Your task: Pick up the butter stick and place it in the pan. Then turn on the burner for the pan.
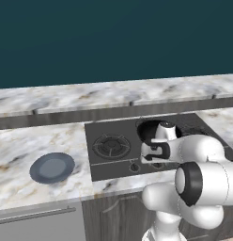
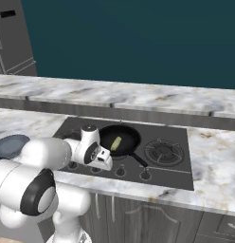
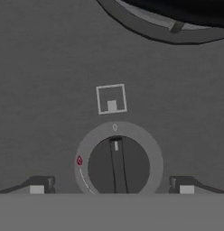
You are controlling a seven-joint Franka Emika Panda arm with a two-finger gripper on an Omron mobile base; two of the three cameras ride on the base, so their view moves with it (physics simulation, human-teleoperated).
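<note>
Butter (image 2: 116, 143) lies in the pan (image 2: 123, 134); the empty, wide-open gripper (image 3: 111, 187) straddles the knob (image 3: 117, 166) at bottom centre and should close squarely before turning.

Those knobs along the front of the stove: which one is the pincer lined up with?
The knob in the hand view, between the open pincer's fingertips, its pointer at the zero mark. It sits just in front of the pan holding the butter stick.
</note>
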